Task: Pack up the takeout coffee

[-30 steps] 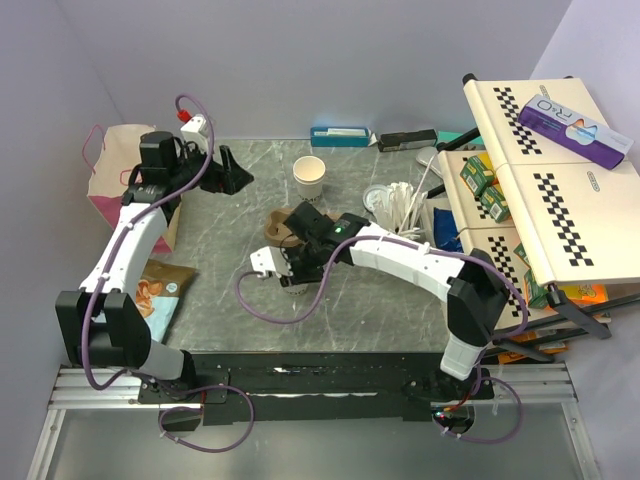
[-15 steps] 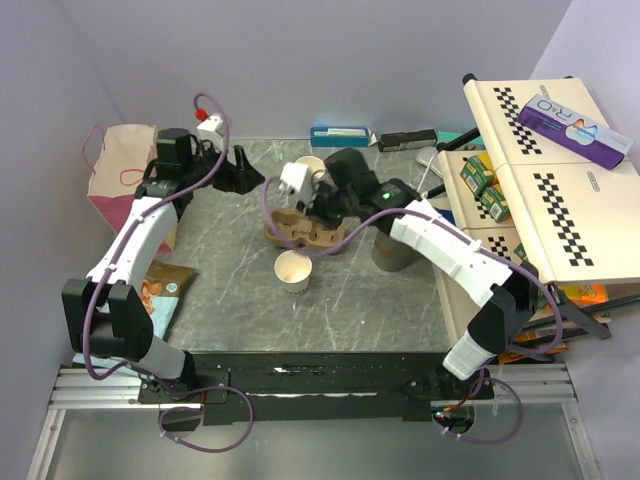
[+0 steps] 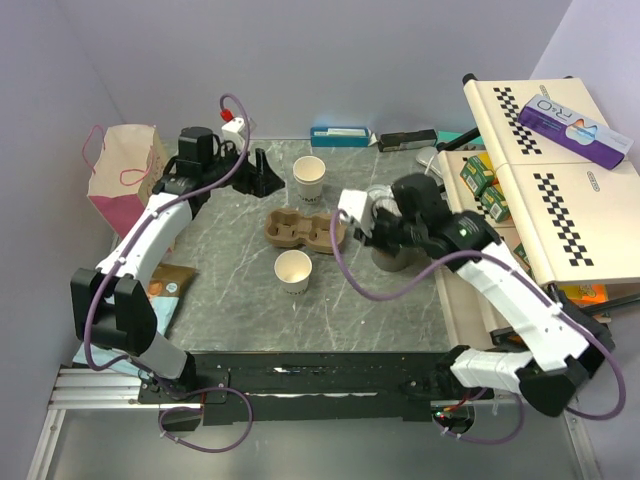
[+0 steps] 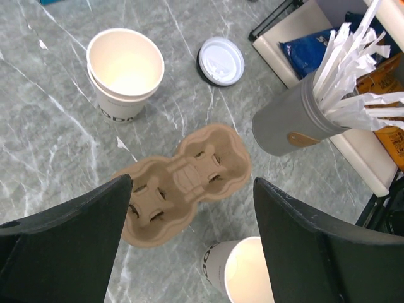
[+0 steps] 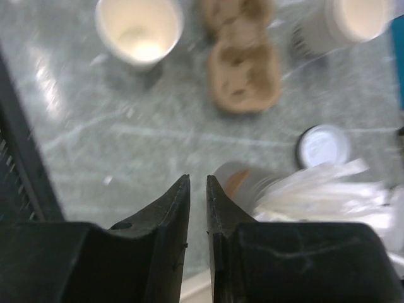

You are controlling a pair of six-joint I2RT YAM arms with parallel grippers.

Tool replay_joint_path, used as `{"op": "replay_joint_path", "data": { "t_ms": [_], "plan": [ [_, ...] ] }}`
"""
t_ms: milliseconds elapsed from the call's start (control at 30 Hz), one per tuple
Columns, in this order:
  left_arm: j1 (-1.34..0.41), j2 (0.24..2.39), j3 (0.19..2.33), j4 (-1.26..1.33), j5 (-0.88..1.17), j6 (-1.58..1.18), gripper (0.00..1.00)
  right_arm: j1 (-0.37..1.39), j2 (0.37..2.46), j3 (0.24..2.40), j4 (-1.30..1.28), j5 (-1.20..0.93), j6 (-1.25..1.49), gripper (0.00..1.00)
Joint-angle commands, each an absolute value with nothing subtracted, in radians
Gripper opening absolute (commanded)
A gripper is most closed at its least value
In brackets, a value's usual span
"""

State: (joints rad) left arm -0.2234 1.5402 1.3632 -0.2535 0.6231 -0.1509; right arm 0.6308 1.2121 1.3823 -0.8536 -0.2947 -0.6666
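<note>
One off-white paper cup (image 3: 293, 271) stands upright in front of the brown cardboard tray (image 3: 303, 231); it also shows in the left wrist view (image 4: 249, 273) and the right wrist view (image 5: 140, 28). A stack of like cups (image 3: 310, 177) stands behind the tray. The white lid (image 4: 221, 60) lies flat on the table, also seen in the right wrist view (image 5: 323, 145). My left gripper (image 3: 267, 178) is open and empty, raised left of the stacked cups. My right gripper (image 5: 197, 180) is shut and empty, raised over the grey straw cup (image 5: 237, 180).
The grey cup of straws and stirrers (image 4: 290, 123) stands right of the tray. A pink paper bag (image 3: 122, 170) stands at the table's left edge. A rack of snack boxes (image 3: 485, 190) lines the right side. A blue box (image 3: 340, 136) lies at the back.
My right gripper has left the cup standing in front of the tray and drawn back to the right, over the straw cup. My left gripper has moved right, toward the stacked cups.
</note>
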Motion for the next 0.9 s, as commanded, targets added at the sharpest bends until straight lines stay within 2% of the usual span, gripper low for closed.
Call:
{"op": "replay_joint_path", "data": {
  "t_ms": [0, 167, 400, 867],
  "plan": [
    [-0.222, 1.542, 1.419, -0.238, 0.643, -0.146, 0.84, 0.635, 1.152, 1.238, -0.979, -0.266, -0.724, 0.23],
    [-0.224, 1.565, 1.427, -0.239, 0.650, -0.153, 0.84, 0.605, 1.153, 1.158, -0.896, -0.100, -0.675, 0.32],
    [-0.222, 1.588, 1.436, -0.236, 0.657, -0.163, 0.84, 0.540, 1.200, 1.173, -0.856, -0.022, -0.683, 0.32],
    [-0.222, 1.592, 1.425, -0.239, 0.660, -0.164, 0.84, 0.486, 1.319, 1.217, -0.839, -0.002, -0.730, 0.32]
  ]
}}
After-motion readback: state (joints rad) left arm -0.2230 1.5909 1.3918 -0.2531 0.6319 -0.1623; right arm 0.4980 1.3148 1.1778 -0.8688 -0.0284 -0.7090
